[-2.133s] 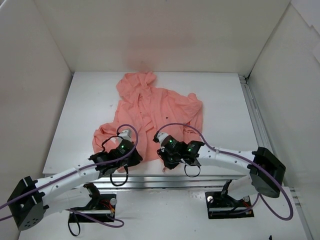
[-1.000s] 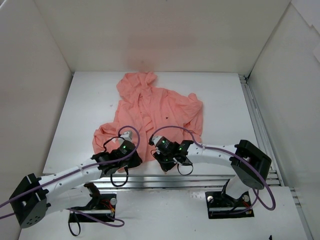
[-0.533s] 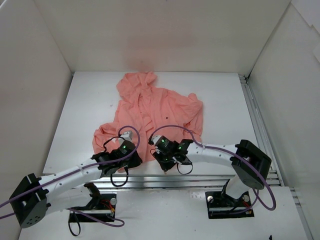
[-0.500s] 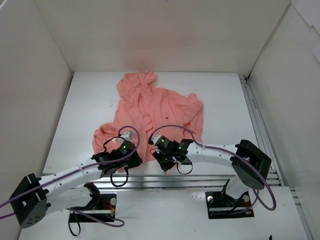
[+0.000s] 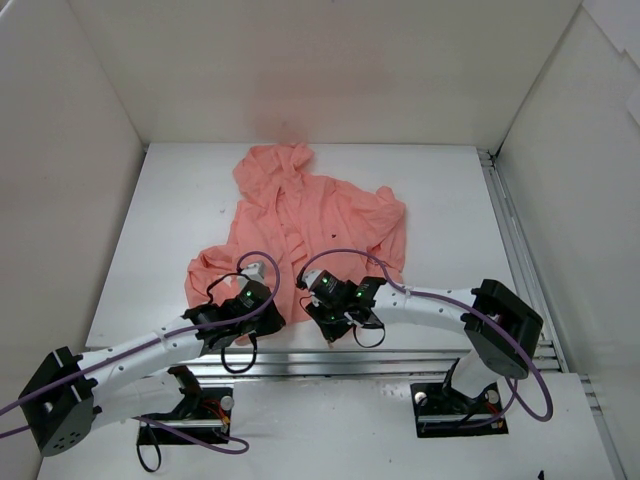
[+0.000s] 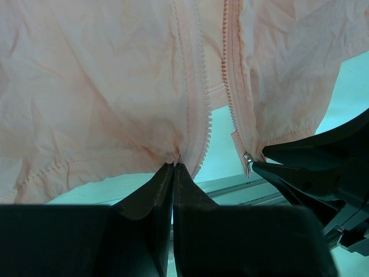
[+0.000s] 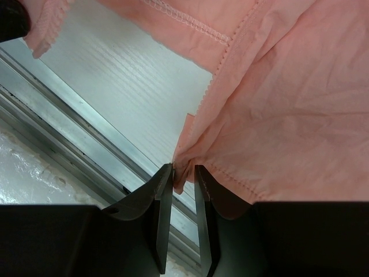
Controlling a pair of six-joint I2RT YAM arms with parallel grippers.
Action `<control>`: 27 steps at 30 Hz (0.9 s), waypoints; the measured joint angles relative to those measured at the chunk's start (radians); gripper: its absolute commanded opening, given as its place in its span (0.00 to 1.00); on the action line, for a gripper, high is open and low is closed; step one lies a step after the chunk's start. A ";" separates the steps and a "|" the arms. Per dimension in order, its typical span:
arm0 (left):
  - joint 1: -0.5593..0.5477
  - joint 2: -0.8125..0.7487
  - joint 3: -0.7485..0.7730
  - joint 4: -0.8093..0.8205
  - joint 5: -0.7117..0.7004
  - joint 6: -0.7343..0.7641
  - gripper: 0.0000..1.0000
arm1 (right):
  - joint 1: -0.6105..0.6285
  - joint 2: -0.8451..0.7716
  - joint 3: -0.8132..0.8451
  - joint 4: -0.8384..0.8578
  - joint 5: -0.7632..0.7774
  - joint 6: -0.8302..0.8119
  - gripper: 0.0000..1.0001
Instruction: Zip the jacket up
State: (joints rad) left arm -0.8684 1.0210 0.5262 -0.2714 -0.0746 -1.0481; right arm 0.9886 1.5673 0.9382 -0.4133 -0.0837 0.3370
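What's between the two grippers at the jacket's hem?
In the left wrist view, between the left gripper and the right gripper lie the jacket's two unjoined zipper edges, with bare table between them.

We log a robot lab cell: plain white panel walls (image 5: 330,60) box in a white table (image 5: 450,200), aluminium rail (image 5: 508,235) alongside, arm base (image 5: 455,408) bolted down.

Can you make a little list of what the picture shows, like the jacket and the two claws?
jacket: pink, wrinkly, spread on the white table
zip: open, its two sides apart
left claw: shut, pinching the bottom of one zip side
right claw: slightly open around the bottom corner of the other side
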 measured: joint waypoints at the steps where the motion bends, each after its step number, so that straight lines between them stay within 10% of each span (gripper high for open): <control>1: 0.000 0.000 0.000 0.000 0.000 0.000 0.00 | 0.000 0.000 0.000 -0.001 0.000 0.000 0.18; 27: 0.000 0.012 0.000 0.008 0.004 0.000 0.00 | 0.000 0.021 0.005 -0.011 0.013 -0.012 0.00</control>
State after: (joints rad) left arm -0.8684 1.0332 0.5262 -0.2630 -0.0708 -1.0477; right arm 0.9886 1.5887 0.9428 -0.4248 -0.0708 0.3252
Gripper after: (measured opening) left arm 0.003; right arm 0.019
